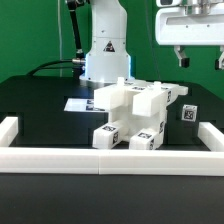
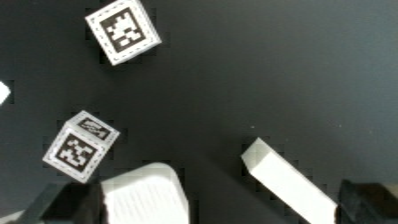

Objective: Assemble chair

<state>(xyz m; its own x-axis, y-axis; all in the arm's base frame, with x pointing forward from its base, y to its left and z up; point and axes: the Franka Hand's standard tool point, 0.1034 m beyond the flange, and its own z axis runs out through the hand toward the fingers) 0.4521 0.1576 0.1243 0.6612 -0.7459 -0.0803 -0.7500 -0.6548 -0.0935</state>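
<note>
Hangs high over the matte black tabletop (image 1: 40, 110), at the exterior view's right: the grey-and-white two-finger gripper (image 1: 199, 62) of the arm. Shows both short dark fingers (image 1: 181, 58) spread wide apart and pointing straight down, with only air in the gap (no part, no edge). Pinches nothing. Touches nothing.

Well below the fingers, and off toward the exterior view's left of them: the chair (image 1: 128, 98), a cluster of small white blocky plastic parts with black-and-white square tags, resting on the tabletop. Nearest the fingers: a white tagged side block (image 1: 185, 110) at the cluster's edge, just beside the bigger pieces and far beneath fingertip height. Farther from the fingers, at the front of the cluster: a small white tagged front block (image 1: 108, 136) and a second tagged front block (image 1: 146, 138), near each other.

Beyond the chair as counted from the fingers: the marker board (image 1: 78, 103), thin, flat and white, lying on the tabletop and partly hidden by the cluster. Behind it all: the glossy white robot base (image 1: 105, 50). Along the near edge and both sides of the tabletop: the low white border wall (image 1: 110, 160), well apart from the fingers.

From the wrist, on black far beneath the fingers: one white tagged face (image 2: 125, 32), another tagged face (image 2: 80, 145), a plain white slab (image 2: 143, 195) and a narrower white slab (image 2: 285, 175) (blurred; impossible to tell which parts of the chair).
</note>
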